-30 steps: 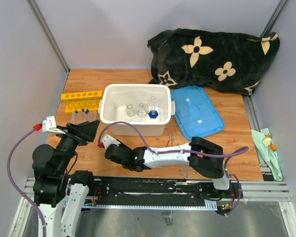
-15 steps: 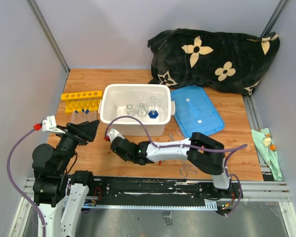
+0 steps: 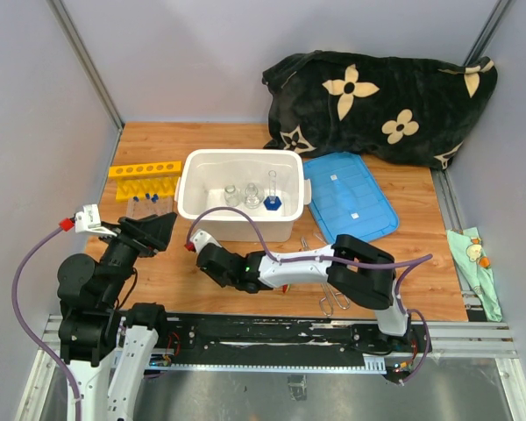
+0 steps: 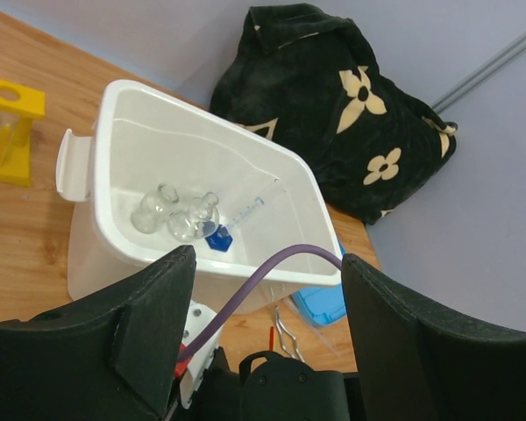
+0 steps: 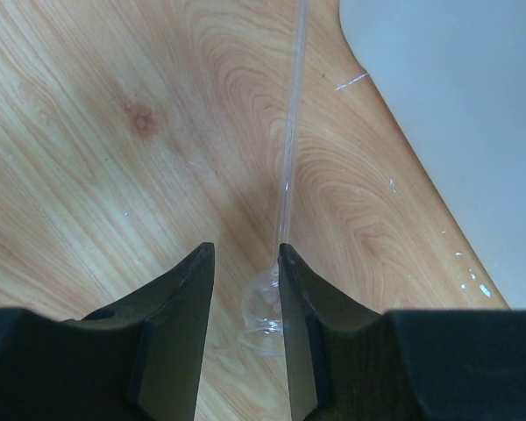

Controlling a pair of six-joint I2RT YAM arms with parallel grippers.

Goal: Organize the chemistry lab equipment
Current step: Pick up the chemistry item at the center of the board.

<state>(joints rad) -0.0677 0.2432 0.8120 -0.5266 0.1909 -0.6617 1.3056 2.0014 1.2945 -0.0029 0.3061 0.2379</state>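
My right gripper (image 5: 245,254) is low over the wood in front of the white tub (image 3: 193,189), open. A clear glass bulb (image 5: 265,311) with a long thin stem (image 5: 288,158) lies flat on the table. The bulb sits between the fingers against the right one, and the left finger stands clear of it. From above, this gripper (image 3: 212,261) is hidden under its wrist. My left gripper (image 4: 267,259) hangs raised and open, empty, at the left (image 3: 158,232). Two small flasks (image 4: 171,210) and a blue-based cylinder (image 4: 219,237) are in the tub.
A yellow rack (image 3: 145,169) and blue-capped tubes (image 3: 149,202) lie left of the tub. Metal tongs (image 3: 311,250) and a red-handled tool (image 4: 271,338) lie partly under my right forearm. The blue lid (image 3: 349,200) and black flowered cloth (image 3: 381,101) are at the back right.
My right wrist has come down a little and is still moving slowly. Its jaws have narrowed slightly. The left arm has not moved.
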